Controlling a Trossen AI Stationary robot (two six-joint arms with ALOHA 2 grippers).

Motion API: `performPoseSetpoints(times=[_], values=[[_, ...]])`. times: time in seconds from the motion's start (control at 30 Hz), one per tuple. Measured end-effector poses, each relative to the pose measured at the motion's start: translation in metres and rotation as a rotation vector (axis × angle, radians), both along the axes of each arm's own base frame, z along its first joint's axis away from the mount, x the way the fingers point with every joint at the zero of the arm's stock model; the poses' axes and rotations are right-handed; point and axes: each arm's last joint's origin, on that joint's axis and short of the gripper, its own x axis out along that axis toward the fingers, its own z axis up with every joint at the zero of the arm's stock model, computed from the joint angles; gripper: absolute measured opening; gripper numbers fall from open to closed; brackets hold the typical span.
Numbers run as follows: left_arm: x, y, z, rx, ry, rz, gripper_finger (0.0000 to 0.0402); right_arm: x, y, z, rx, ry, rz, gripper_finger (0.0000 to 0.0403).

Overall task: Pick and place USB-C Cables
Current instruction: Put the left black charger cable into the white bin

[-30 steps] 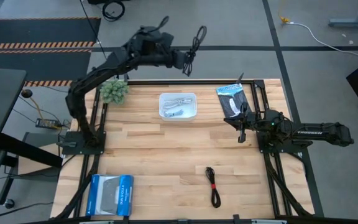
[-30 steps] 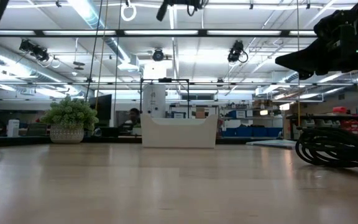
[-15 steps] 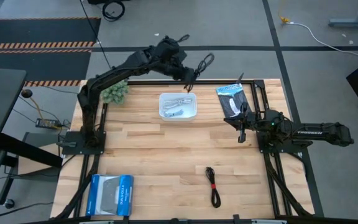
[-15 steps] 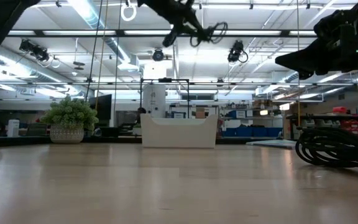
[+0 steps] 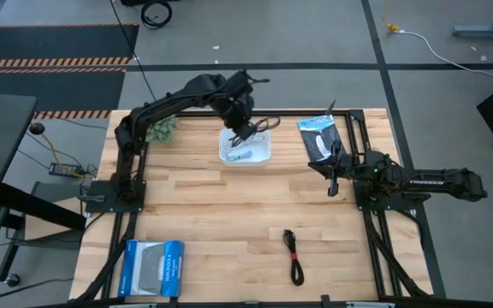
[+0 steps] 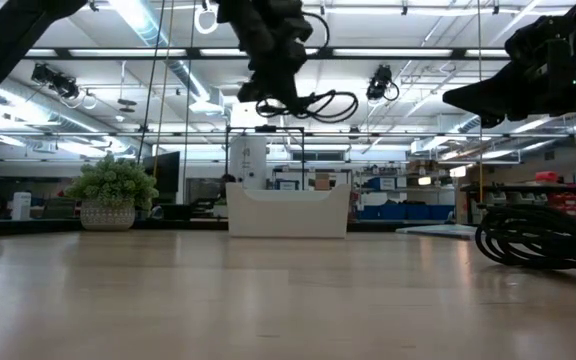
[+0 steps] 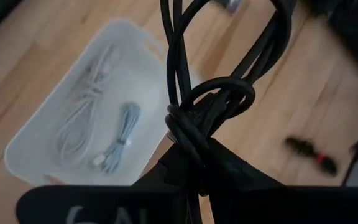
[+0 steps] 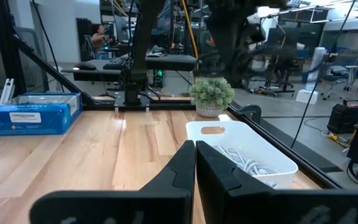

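My left gripper [image 5: 245,128] hangs above the white bin [image 5: 268,159] at the table's far middle, shut on a black USB-C cable bundle [image 7: 225,68]. The bundle's loops [image 6: 313,103] stick out sideways from the fingers. Inside the bin lie a white cable [image 7: 82,118] and a small pale grey cable [image 7: 120,140]. A black cable with a red band [image 5: 293,255] lies flat on the table near the front edge. My right gripper [image 5: 333,182] rests shut at the table's right side. My left gripper pinches the black bundle between its two fingers at the wrapped waist [image 7: 188,134], where the cable is wound around itself. The fingers slant down from the far left. The bundle is lifted clear above the bin, its loops reaching out past the fingertips.
A blue box [image 5: 151,267] lies at the near left corner. A black-and-white packet [image 5: 318,137] lies at the far right beside the bin. A small potted plant [image 5: 163,128] stands at the far left. Bare wood spreads across the table's middle.
My left gripper has come down and toward the near edge from beyond the table's far edge, tipping steeply downward, and now stands over the bin. The black bundle has travelled with it and swung from upright to sticking out sideways.
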Motion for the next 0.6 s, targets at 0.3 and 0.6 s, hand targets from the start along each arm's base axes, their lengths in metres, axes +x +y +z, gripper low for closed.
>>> performPoseSetpoints(times=[0.3, 0.6], values=[[0.001, -0.016, -0.030, 0.051, 0.254, -0.203, 0.0040, 0.000, 0.000, 0.000, 0.000, 0.000, 0.000, 0.0020], [0.015, -0.031, -0.057, 0.172, 0.428, -0.324, 0.0040, 0.000, 0.000, 0.000, 0.000, 0.001, 0.000, 0.0020]])
